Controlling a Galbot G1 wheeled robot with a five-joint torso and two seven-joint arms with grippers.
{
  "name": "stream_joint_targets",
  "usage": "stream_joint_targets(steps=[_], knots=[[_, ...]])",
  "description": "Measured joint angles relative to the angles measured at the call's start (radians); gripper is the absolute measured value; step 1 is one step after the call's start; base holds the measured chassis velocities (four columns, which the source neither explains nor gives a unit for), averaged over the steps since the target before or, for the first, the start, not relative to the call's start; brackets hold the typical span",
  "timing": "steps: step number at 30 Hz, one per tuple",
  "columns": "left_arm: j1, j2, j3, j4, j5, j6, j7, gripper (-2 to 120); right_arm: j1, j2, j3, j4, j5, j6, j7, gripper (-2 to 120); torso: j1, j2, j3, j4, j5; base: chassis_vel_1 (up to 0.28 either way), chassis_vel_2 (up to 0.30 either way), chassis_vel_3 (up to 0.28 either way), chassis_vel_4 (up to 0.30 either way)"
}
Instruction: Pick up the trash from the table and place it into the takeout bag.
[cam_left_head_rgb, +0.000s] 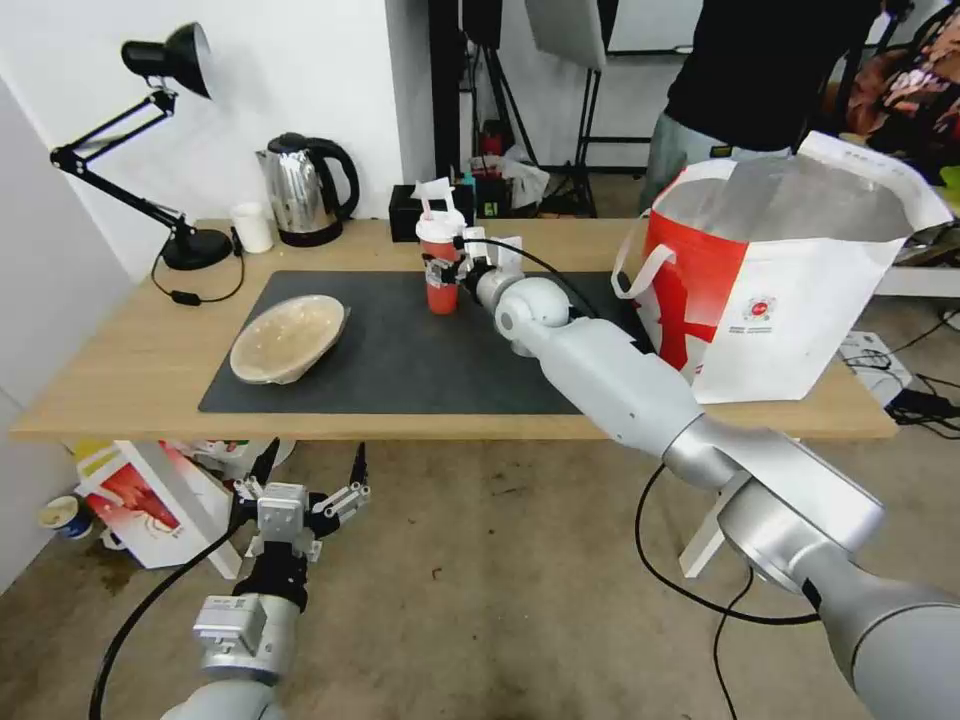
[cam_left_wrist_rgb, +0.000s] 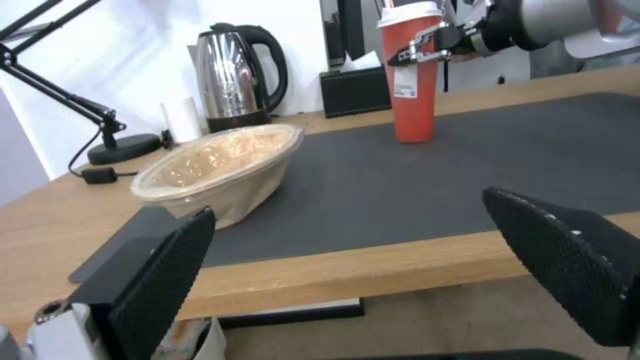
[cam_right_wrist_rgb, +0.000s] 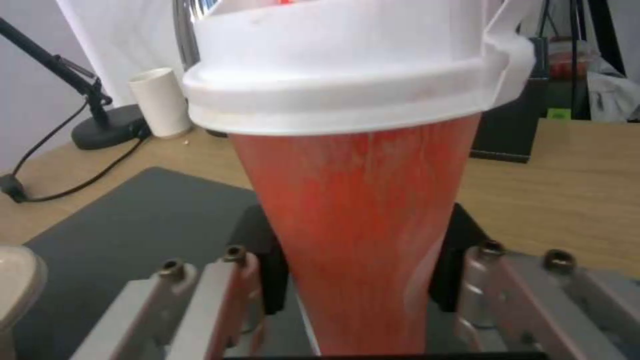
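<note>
Light-wood table (cam_left_head_rgb: 120, 380) w/ dark mat (cam_left_head_rgb: 420, 350), white wall behind, cables on the floor. Right gripper (cam_left_head_rgb: 447, 268) at the mat's far edge: fingers (cam_right_wrist_rgb: 267, 270) either side of the cup (cam_left_head_rgb: 440, 262), pads still closing around the red wall, not yet clenched on it. Cup base looks down on the mat in the left wrist view, upright, white lid and straw on. Right arm stretched long across the table from the robot's right. Bag (cam_left_head_rgb: 790, 290) on the table's right end, mouth open, foil lining showing, handles hanging loose; well apart from the cup. Tan bowl (cam_left_head_rgb: 290, 338) on the mat's left part, sitting upright, untouched. Kettle (cam_left_head_rgb: 305, 190), black box (cam_left_head_rgb: 410, 213) and lamp (cam_left_head_rgb: 160, 150) along the back edge. Left gripper (cam_left_head_rgb: 310, 475) below the table's front edge, fingers (cam_left_wrist_rgb: 167, 265) spread wide, idle, holding nothing.

Judgement: grasp not yet made, lift not yet begun. Risks from here:
- Cup tapers downward, walls thin; hard squeeze could buckle it and pop the lid, slack squeeze could let it slide down thru the pads.
- Tilt en route could spill any liquid left via the straw hole.
- Bag rim stands high; low carry could clip the rim or snag a handle and tip the bag.
- Black box close behind the cup; a swing backward could knock it.
</note>
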Motion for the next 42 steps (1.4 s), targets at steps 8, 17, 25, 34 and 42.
stream_joint_targets(steps=[8,17,25,34,42], knots=[[0.000,0.000,0.000,0.000,0.000,0.000,0.000,100,0.003,0.002,0.000,0.000,0.001,0.000,-0.002,21,0.000,0.000,0.000,0.0003,-0.0001,0.000,0.000,0.000,0.000],[0.000,0.000,0.000,0.000,0.000,0.000,0.000,100,0.007,-0.073,0.023,0.180,0.054,-0.029,0.046,7,0.000,0.000,0.000,0.0002,0.0001,0.000,0.000,0.000,0.000],[0.000,0.000,0.000,0.000,0.000,0.000,0.000,100,0.125,-0.169,0.044,0.365,0.147,-0.079,0.125,7,0.000,0.000,0.000,0.0003,-0.0001,0.000,0.000,0.000,0.000],[0.000,0.000,0.000,0.000,0.000,0.000,0.000,100,0.166,-0.361,0.077,0.648,0.294,-0.120,0.201,7,0.000,0.000,0.000,0.0001,0.0002,0.000,0.000,0.000,0.000],[0.000,0.000,0.000,0.000,0.000,0.000,0.000,100,0.149,-0.583,0.135,0.865,0.373,-0.177,0.273,7,0.000,0.000,0.000,0.0001,0.0001,0.000,0.000,0.000,0.000]])
